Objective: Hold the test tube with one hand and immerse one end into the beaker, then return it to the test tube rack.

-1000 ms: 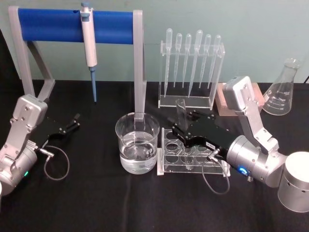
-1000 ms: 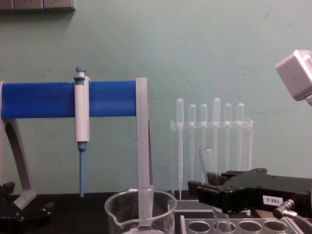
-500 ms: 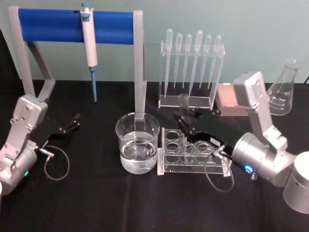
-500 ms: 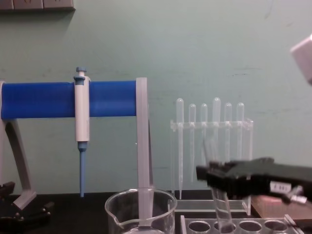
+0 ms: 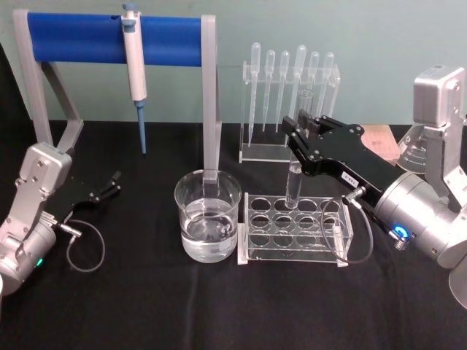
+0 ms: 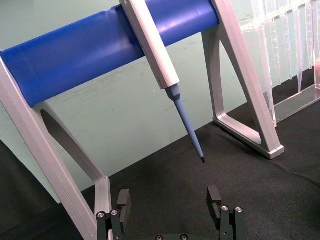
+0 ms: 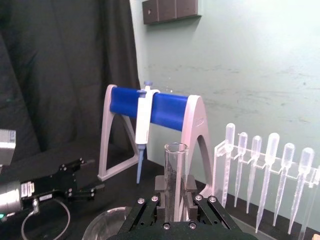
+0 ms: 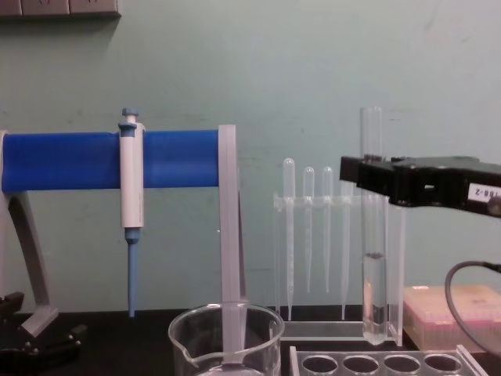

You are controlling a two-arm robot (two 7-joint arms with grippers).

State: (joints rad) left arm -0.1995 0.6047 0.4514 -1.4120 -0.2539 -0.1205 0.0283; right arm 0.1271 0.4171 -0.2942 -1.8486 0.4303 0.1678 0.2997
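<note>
Clamped upright in the black right gripper point(image 5: 298, 135), fingers closed on either side of the glass a little below the plain rim: the clear glass test tube point(image 5: 292, 186). Held with its rounded bottom just above the back row of the clear plastic holed tube rack point(image 5: 295, 239), apart from it. Filled in its lower part with clear liquid, as seen from the chest. On the side of the right gripper, a small white label point(image 8: 485, 192) with dark digits ending in "-2"; the rest too small to read with any certainty.

Just to the left of the rack, on the black tabletop point(image 5: 219, 306), the wide clear glass beaker point(image 5: 180, 208), partly full of clear liquid, well clear of the tube.

At the far left, low over the table, the black left gripper point(image 5: 115, 180), parked with fingers spread and gripping nothing.

Along the back, a grey frame with a blue bar point(image 5: 80, 36) carrying a white-and-blue micropipette point(image 5: 134, 65), and a clear stand of six bulb-topped plastic pipettes point(image 5: 271, 102) directly behind the raised tube.
</note>
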